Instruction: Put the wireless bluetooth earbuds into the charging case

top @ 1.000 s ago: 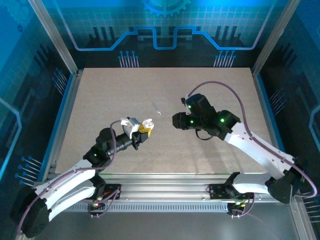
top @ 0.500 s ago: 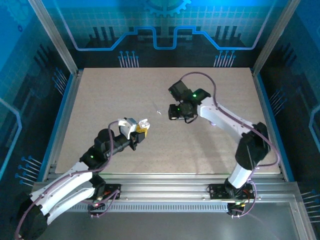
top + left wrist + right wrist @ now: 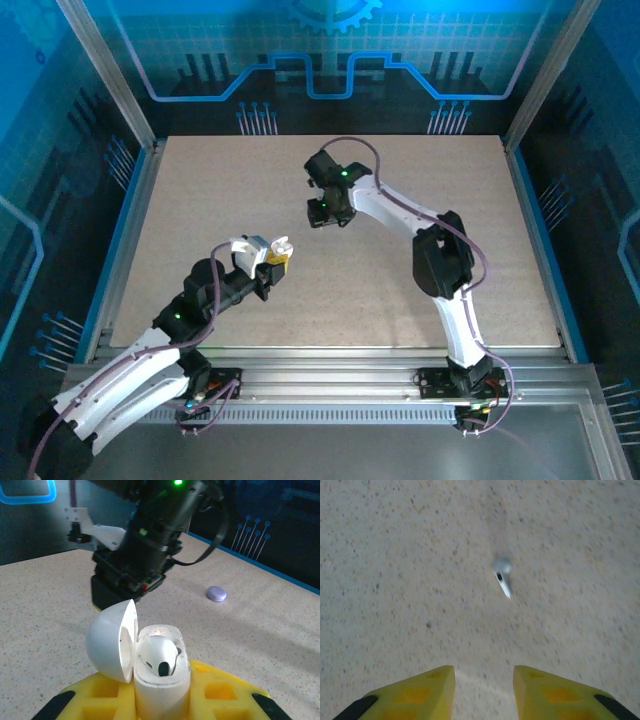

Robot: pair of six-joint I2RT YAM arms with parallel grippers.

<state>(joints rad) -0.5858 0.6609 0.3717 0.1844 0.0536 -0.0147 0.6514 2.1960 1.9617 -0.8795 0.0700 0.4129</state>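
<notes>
The left gripper is clenched on the charging case, holding it upright with the lid swung open, probably so it can be loaded. 1 earbud sits inside. The right gripper is released and empty. The other earbud lies just ahead of it on the table, likely the next pick. The left wrist view resolves the seated bud; overhead the case is a white blob.
</notes>
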